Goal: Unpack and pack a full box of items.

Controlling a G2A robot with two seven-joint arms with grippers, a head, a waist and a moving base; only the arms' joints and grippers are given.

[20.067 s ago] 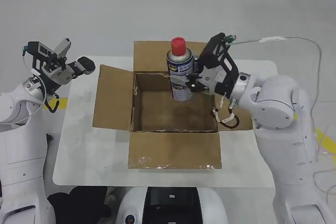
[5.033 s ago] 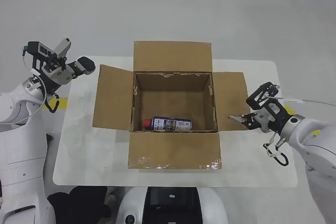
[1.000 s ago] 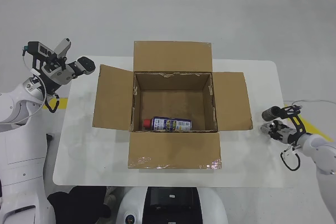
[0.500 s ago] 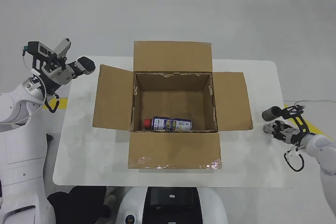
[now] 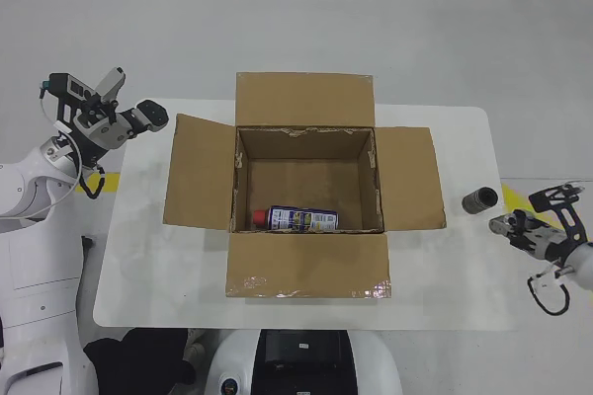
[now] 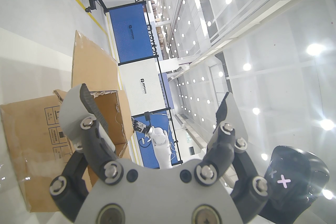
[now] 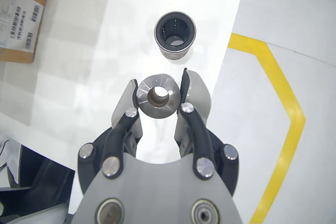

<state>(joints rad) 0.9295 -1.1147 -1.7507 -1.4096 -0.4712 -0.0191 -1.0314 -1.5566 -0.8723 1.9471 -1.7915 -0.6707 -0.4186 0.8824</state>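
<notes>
Our right hand [image 7: 159, 79] pinches a steel bushing [image 7: 158, 110] by its rim, over the counter [image 7: 126, 33] just beside the linear bearing [image 7: 175, 38] resting there. Our left hand [image 6: 155, 93] gapes wide off the cardboard box [image 5: 306, 265], where a spray can [image 5: 301, 218] lies. The smooth round bushing could slip that narrow pinch and roll off the nearby counter edge.

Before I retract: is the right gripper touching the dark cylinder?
Apart. Right wrist view shows bare table between the right gripper, holding a metal ring, and the dark cylinder.
</notes>
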